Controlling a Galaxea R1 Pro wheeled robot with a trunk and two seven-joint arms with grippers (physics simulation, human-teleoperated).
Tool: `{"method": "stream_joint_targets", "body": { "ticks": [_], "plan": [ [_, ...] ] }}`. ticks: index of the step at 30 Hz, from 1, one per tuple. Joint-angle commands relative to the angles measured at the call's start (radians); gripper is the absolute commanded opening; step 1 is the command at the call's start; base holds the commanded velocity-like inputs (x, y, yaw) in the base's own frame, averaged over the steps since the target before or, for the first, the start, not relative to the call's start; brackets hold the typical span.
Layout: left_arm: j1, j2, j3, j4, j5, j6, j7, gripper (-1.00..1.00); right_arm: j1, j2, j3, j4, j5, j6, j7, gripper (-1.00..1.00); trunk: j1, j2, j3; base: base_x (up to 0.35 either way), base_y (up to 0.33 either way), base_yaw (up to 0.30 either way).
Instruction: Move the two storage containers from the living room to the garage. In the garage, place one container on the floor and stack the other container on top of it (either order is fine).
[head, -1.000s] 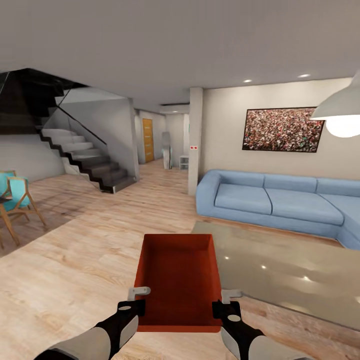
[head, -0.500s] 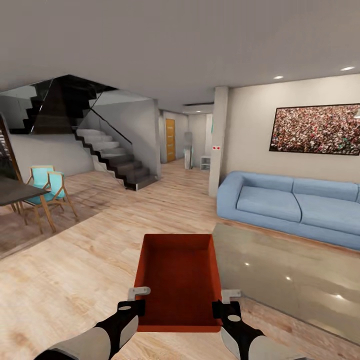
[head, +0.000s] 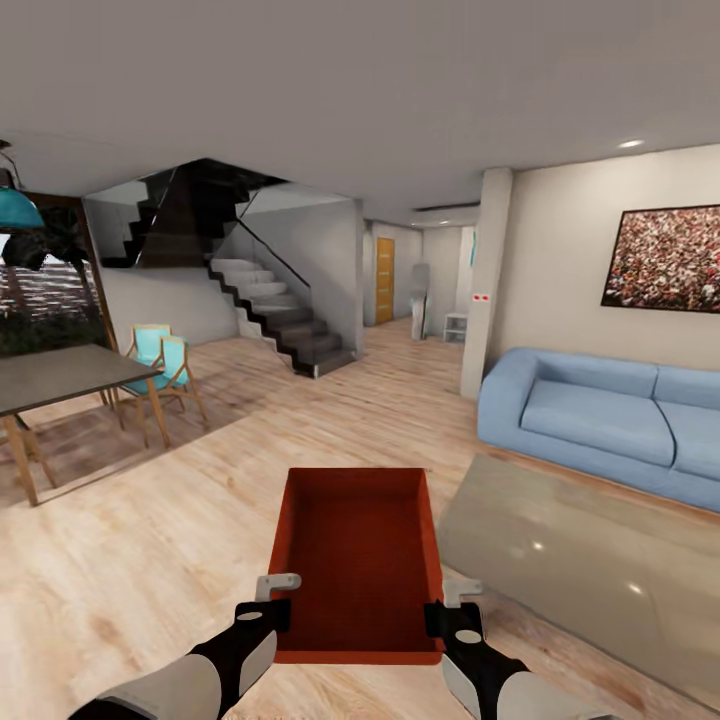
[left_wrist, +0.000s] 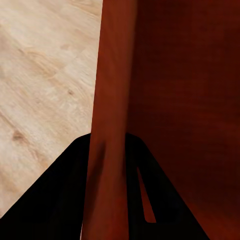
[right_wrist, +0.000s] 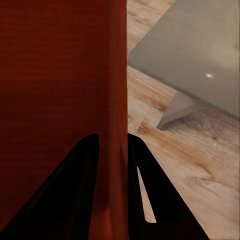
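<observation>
I hold the orange-red rectangular storage container (head: 358, 565) over the light wood-plank floor (head: 150, 540), left tool (head: 267, 598) and right tool (head: 452, 605) each clamping a side wall. I judge this carrying; next, steer toward the hallway.

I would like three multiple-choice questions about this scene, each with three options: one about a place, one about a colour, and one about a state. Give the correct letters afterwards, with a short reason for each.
1. Where is the sofa relative to the carried storage container in the head view?
A. ahead, to the right
B. ahead, to the left
C. directly beneath it

2. What colour are the chairs by the dining table?
A. black
B. turquoise
C. yellow

3. How is the container held?
A. by the left gripper alone
B. resting on the floor
C. each gripper clamps one side wall

Answers:
1. A, the sofa stands by the right wall.
2. B, the seats are turquoise on wooden frames.
3. C, the left gripper and the right gripper each straddle a wall in the wrist views.
</observation>
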Motion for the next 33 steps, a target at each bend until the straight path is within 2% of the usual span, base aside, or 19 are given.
{"method": "stream_joint_targets", "body": {
  "ticks": [1,20,33],
  "plan": [
    [-0.001,0.012,0.05,-0.001,0.007,0.001,0.006,-1.0,0.0,0.0,-0.02,-0.001,-0.001,-0.002,-0.001,-1.0,0.0,-0.001,-0.001,0.0,0.0,0.3],
    [-0.001,0.012,0.05,0.0,0.018,-0.008,0.006,-1.0,-0.001,0.0,-0.021,-0.001,0.004,-0.011,-0.002,-1.0,0.0,-0.001,-0.001,0.014,0.0,0.297],
    [-0.001,0.015,0.05,0.017,0.019,-0.034,0.006,-1.0,0.0,0.001,-0.021,-0.001,0.003,-0.012,-0.002,-1.0,0.0,-0.001,-0.001,0.29,0.0,0.024]
  ]
}}
